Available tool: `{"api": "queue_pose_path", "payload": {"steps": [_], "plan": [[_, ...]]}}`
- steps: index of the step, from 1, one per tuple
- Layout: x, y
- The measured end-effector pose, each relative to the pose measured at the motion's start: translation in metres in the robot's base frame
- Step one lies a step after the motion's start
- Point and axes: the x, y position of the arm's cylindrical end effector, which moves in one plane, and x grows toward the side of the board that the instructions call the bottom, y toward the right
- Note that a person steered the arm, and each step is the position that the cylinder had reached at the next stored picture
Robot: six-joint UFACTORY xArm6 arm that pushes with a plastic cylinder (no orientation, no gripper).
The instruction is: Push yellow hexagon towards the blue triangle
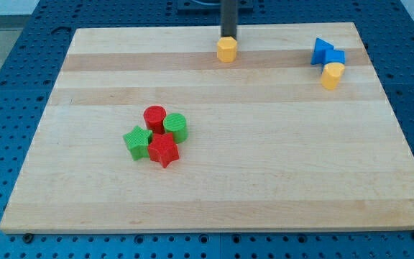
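The yellow hexagon [226, 50] sits near the view's top, a little right of the middle of the wooden board. My tip [228, 37] is right behind it, touching or almost touching its top side. The blue triangle [321, 50] lies at the view's top right, well to the right of the hexagon. A blue cube [335, 57] rests against the triangle's lower right, and a yellow heart [331, 75] lies just below them.
A cluster lies left of the board's middle: a red cylinder [154, 117], a green cylinder [175, 126], a green star [137, 141] and a red star [163, 150]. The board's top edge [286, 26] is close behind the hexagon.
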Motion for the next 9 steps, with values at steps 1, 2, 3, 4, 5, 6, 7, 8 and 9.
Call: {"api": "queue_pose_path", "payload": {"steps": [1, 2, 3, 4, 5, 6, 7, 8, 9], "plan": [[0.000, -0.034], [0.000, -0.096], [0.011, -0.139], [0.045, -0.129], [0.048, -0.081], [0.036, -0.011], [0.019, 0.045], [0.010, 0.065], [0.010, 0.065]]}}
